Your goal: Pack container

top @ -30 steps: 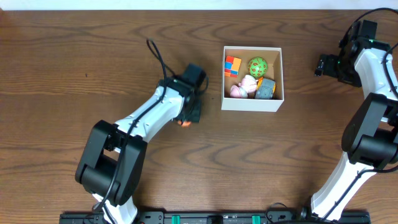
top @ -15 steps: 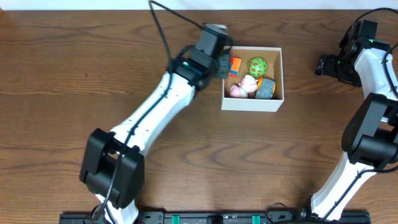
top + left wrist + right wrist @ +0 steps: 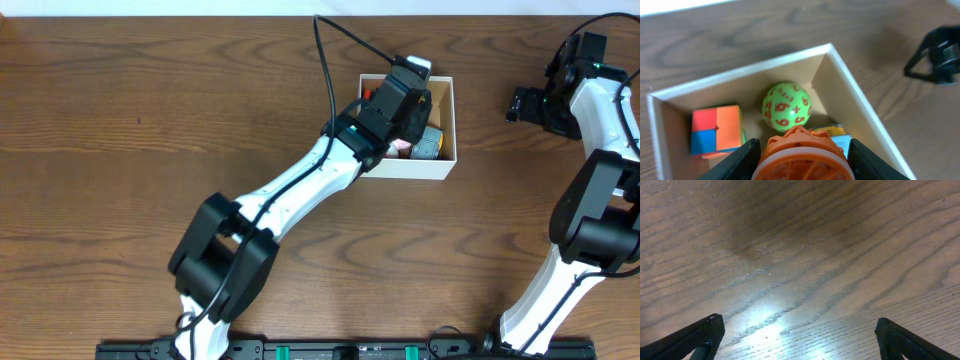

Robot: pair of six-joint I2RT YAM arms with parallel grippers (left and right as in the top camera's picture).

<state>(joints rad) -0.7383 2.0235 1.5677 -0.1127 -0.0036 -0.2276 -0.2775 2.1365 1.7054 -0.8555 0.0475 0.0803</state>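
Note:
The container (image 3: 405, 168) is a square white-walled cardboard box with a brown inside, at the back right of the table. My left gripper (image 3: 405, 97) hangs over it, shut on an orange ribbed round toy (image 3: 802, 152). In the left wrist view the box (image 3: 852, 87) holds a green ball with orange numbers (image 3: 786, 106), a multicoloured cube (image 3: 716, 129) and a blue and orange toy (image 3: 837, 136). A grey and orange toy (image 3: 430, 143) shows beside the arm in the overhead view. My right gripper (image 3: 520, 104) is open and empty over bare wood (image 3: 800, 340).
The left arm covers most of the box from above. A black cable (image 3: 325, 60) runs from the left wrist toward the back edge. The right arm stands at the far right edge of the table.
My left gripper has lifted the orange toy from the table left of the box and carried it right, over the box. The right arm has not moved.

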